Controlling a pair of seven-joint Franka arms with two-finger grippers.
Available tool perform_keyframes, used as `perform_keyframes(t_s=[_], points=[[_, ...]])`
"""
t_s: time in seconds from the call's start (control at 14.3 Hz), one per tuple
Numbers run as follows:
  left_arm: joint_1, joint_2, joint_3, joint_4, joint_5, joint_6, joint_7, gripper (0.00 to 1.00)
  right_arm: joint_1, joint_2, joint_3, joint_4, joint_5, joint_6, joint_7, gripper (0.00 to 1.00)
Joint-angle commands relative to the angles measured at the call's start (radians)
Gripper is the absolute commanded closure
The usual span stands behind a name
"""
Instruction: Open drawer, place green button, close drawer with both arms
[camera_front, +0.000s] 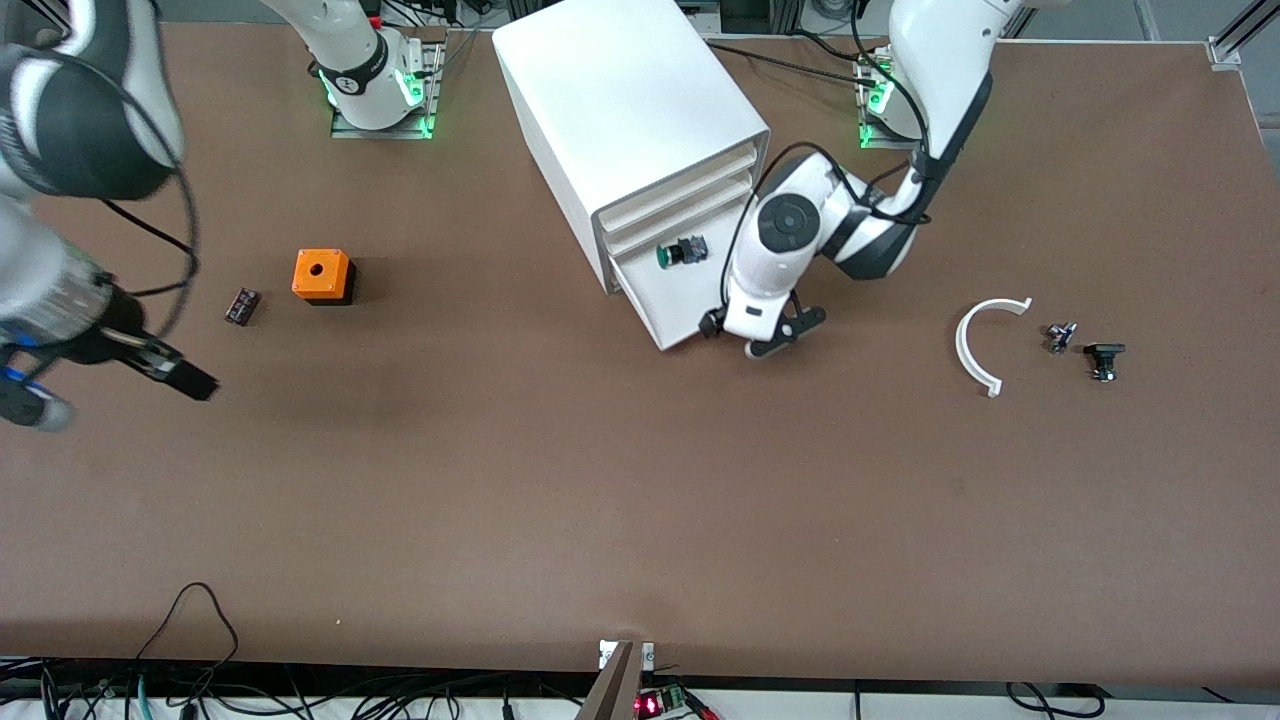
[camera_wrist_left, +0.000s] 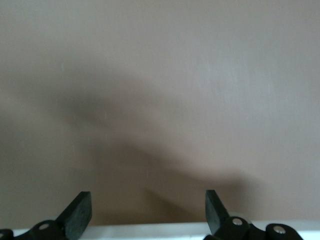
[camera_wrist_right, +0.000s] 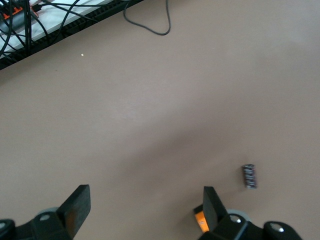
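Note:
The white cabinet (camera_front: 625, 100) stands at the table's middle, near the arm bases. Its lowest drawer (camera_front: 660, 305) is pulled out. The green-capped button (camera_front: 681, 251) lies in it on its side. My left gripper (camera_front: 755, 335) is open at the drawer's front edge, at the corner toward the left arm's end. In the left wrist view the gripper (camera_wrist_left: 147, 212) is empty, with the drawer's white edge (camera_wrist_left: 145, 231) between its fingers. My right gripper (camera_front: 190, 378) is open and empty over bare table near the right arm's end; it also shows in the right wrist view (camera_wrist_right: 145, 207).
An orange cube with a hole (camera_front: 322, 275) and a small black part (camera_front: 242, 305) lie near the right gripper; the part also shows in the right wrist view (camera_wrist_right: 249, 176). A white curved piece (camera_front: 985, 340) and two small dark parts (camera_front: 1103, 360) lie toward the left arm's end.

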Motion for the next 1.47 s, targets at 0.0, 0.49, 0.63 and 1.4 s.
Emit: perform_keyframes(t_s=[0.0,0.49,0.63,1.4], points=[[-0.052,-0.062,-0.030,-0.073,0.003,-0.005,-0.010,0.00,-0.091,-0.085,0.018,-0.078,0.029,-0.027,-0.226,0.00],[-0.086,-0.062,-0.093,-0.074,0.003,-0.005,-0.007,0.00,-0.125,-0.179,0.016,-0.224,0.026,0.000,-0.437,0.00],[-0.061,-0.071,-0.090,-0.061,0.008,0.009,-0.005,0.00,-0.136,-0.176,0.012,-0.226,0.031,0.006,-0.475,0.00],[0.460,-0.527,0.058,0.025,-0.127,-0.311,0.807,0.00,-0.139,-0.247,0.000,-0.313,0.031,0.009,-0.508,0.00]])
